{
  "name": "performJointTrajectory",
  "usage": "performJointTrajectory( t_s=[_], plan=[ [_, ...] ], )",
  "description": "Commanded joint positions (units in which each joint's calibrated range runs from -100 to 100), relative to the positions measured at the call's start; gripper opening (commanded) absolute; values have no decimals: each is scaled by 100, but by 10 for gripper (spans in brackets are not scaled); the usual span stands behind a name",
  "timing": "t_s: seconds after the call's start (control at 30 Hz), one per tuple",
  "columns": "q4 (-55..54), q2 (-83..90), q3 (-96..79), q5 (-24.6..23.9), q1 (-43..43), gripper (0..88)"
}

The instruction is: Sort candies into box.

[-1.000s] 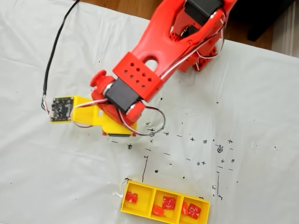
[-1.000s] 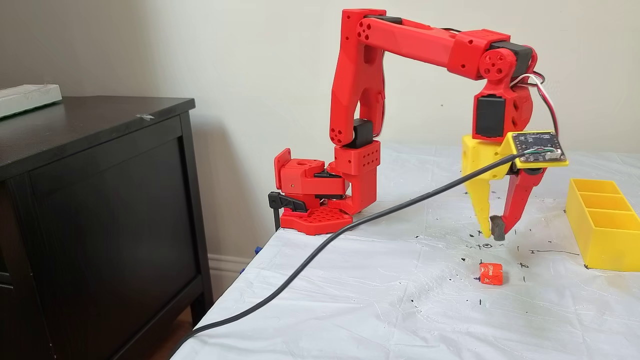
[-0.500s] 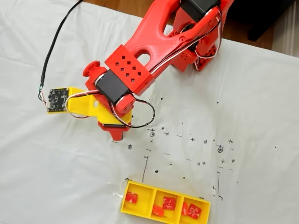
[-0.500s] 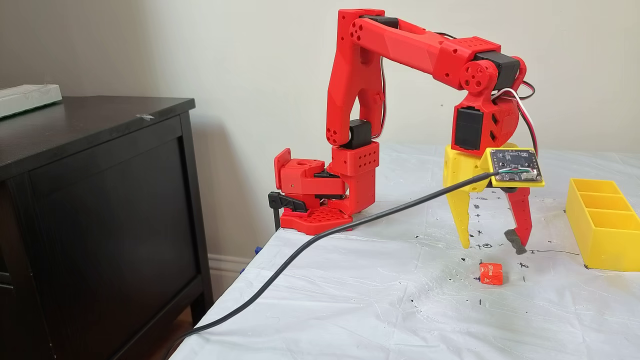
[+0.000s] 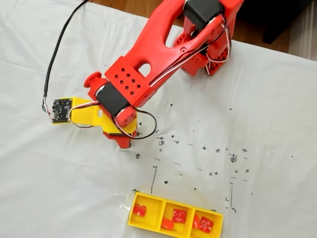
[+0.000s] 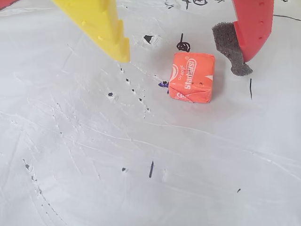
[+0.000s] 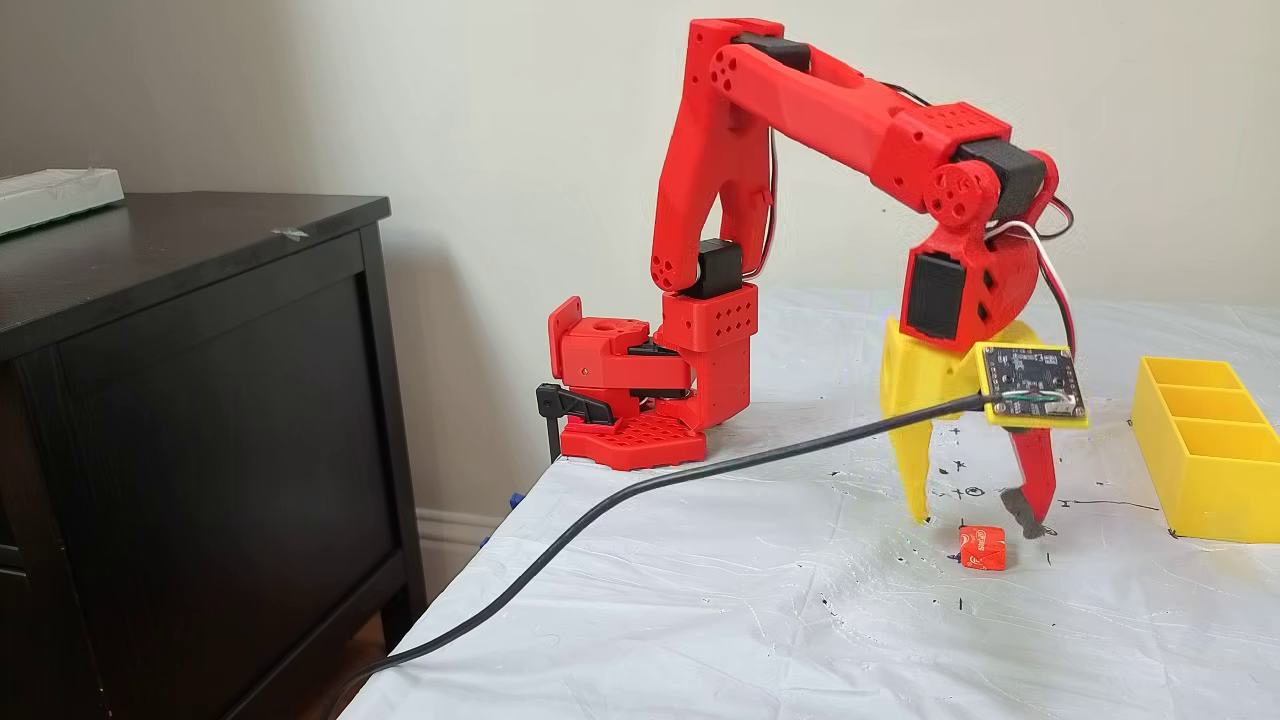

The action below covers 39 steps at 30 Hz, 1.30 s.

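Observation:
One orange-red wrapped candy (image 6: 191, 77) lies on the white cover, also in a fixed view (image 7: 984, 548). My gripper (image 7: 976, 521) is open just above the table and empty, with its yellow finger (image 6: 123, 49) left of the candy and its red finger with a grey pad (image 6: 244, 42) right of it, both tips slightly behind it. The yellow box (image 5: 148, 220) has three compartments. One candy (image 5: 139, 210) lies in its left compartment, two (image 5: 179, 215) in the middle and a red cluster (image 5: 205, 224) in the right. In a fixed view the box (image 7: 1210, 490) stands to the gripper's right.
A black cable (image 7: 620, 505) runs from the gripper's circuit board (image 7: 1030, 383) down off the table's front edge. The red arm base (image 7: 630, 400) is clamped at the table edge. A dark cabinet (image 7: 190, 400) stands to the left. Ink marks dot the cover.
The gripper went from shut to open and came down over the loose candy. The arm swung a little to the left in the top-down fixed view.

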<state>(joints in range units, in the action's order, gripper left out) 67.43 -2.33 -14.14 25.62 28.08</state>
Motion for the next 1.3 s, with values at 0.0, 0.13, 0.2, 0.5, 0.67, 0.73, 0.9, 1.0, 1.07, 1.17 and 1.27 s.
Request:
performJointTrajectory(
  t_s=[0.0,0.13,0.2,0.5,0.67,0.73,0.9,1.0,1.07,1.17,1.27],
  plan=[
    [-50,38,408,0,18,277],
    [-181,-4,362,-29,18,274],
    [-238,-30,353,-34,18,272],
    [-328,-131,353,-83,-27,258],
    [-435,-140,289,-103,-63,243],
    [-476,-165,280,-122,-72,238],
    [-558,-242,280,-151,-109,229],
    [-533,-276,271,-151,-127,223],
    [-590,-301,216,-166,-154,220],
    [-672,-352,189,-181,-181,198],
    [-754,-377,116,-200,-199,125]
  ],
)
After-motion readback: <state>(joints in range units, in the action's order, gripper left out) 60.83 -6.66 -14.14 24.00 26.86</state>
